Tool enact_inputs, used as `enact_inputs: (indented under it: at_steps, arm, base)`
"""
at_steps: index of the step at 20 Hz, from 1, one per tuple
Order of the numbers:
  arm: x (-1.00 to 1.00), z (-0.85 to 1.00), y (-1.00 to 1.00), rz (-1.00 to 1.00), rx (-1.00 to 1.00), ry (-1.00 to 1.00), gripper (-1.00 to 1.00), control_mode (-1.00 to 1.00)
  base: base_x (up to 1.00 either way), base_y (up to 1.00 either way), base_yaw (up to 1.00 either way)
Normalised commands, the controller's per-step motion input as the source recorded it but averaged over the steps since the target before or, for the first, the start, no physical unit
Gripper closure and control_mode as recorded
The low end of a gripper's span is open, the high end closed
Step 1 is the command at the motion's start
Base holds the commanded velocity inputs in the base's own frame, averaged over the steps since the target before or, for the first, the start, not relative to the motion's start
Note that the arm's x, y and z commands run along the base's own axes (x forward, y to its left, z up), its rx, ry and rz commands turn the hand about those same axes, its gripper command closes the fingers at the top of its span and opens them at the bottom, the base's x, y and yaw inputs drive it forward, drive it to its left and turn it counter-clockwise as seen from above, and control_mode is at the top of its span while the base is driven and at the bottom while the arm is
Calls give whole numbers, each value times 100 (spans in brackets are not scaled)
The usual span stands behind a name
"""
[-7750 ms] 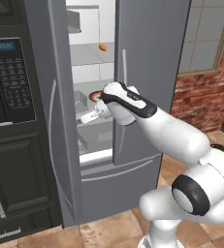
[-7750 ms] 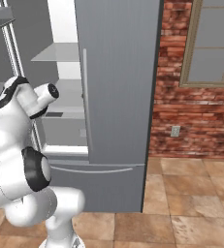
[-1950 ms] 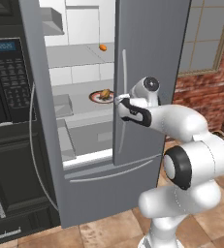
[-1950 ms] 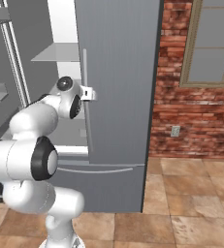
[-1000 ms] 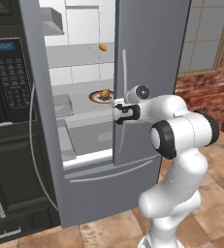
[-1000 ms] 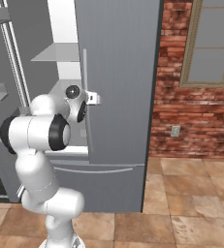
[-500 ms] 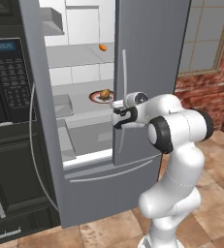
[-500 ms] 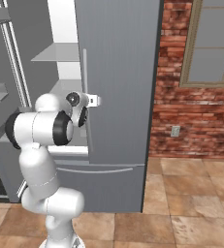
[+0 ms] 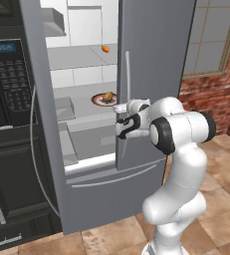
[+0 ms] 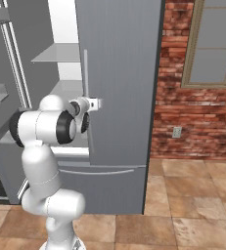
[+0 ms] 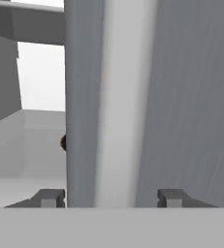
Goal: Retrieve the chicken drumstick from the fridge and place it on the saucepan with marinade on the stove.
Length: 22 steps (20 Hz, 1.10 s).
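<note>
Left base view, golden-brown lumpy chicken drumstick [image 9: 108, 95] on red-rimmed plate [image 9: 97, 101]

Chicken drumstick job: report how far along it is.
Done: the fridge's left door stands open, showing the chicken drumstick on a red-rimmed plate on a shelf. In hand: the gripper straddles the right door's handle, jaws apart. Left: open that door, lift out the drumstick, carry it to the saucepan.
</note>
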Motion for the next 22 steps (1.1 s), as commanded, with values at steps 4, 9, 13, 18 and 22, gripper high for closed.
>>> enact_inputs:
  at_steps: [4,9,13,18,22]
  arm:
    - [0,0,0,0,0,0,100,-100]
    - [-5,3,-1,0,0,0,100,-100]
    - [-68,21,-44,-3,0,6,100,-100]
    - [-98,18,-85,-13,0,15,100,-100]
    - [-100,17,-99,-18,0,20,100,-100]
  base:
    - [0,0,0]
    - [0,0,0]
    - [0,0,0]
    - [0,0,0]
    - [0,0,0]
